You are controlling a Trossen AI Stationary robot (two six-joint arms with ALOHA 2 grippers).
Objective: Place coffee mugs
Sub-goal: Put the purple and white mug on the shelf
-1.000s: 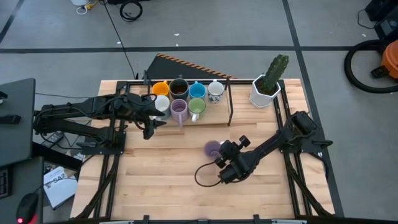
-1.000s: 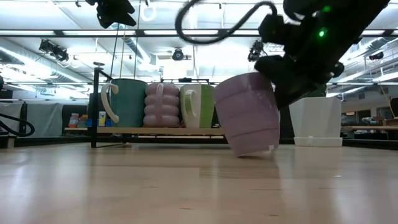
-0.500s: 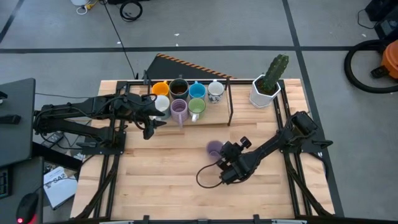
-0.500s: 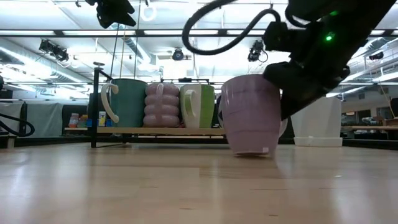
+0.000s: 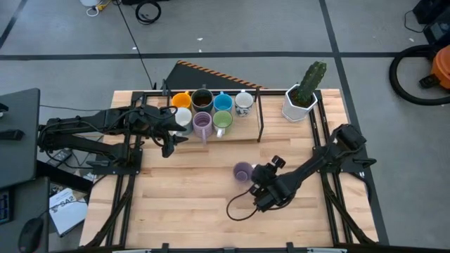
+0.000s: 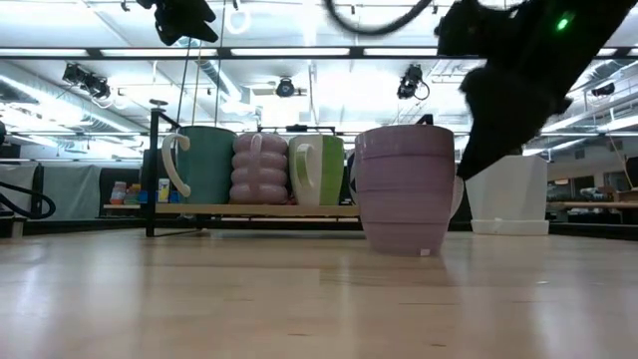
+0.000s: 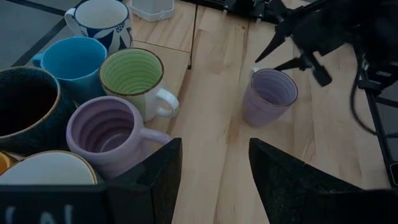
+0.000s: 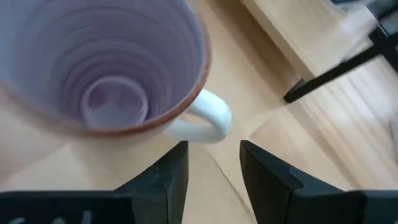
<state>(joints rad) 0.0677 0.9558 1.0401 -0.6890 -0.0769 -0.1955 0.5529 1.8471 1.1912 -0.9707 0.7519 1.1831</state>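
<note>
A light wooden table (image 5: pixel 190 204) with black frame rails stands on a grey floor; the low view looks across it into a bright room with ceiling lights.

At the table's 12 o'clock a low black rack (image 5: pixel 259 116) holds seven upright, empty mugs clustered together: orange mug (image 5: pixel 181 100), dark brown mug (image 5: pixel 202 99), blue mug (image 5: pixel 223 102) and a patterned white mug (image 5: pixel 244 102) behind, with a white mug (image 5: pixel 183 117), a purple mug (image 5: pixel 202 124) and a green mug (image 5: pixel 223 122) in front. At 1 o'clock sits a white angular pot (image 5: pixel 299 105) holding a green cactus (image 5: pixel 311 79).

A second purple mug (image 5: pixel 243 171) stands upright and empty near the table's centre, its white handle toward 2 o'clock.

The right gripper (image 5: pixel 259 183) sits just beside that handle, fingers (image 8: pixel 161 180) spread apart and holding nothing. The left gripper (image 5: pixel 170 135) hovers at the rack's 9 o'clock end, fingers (image 7: pixel 155 168) also spread and empty.
</note>
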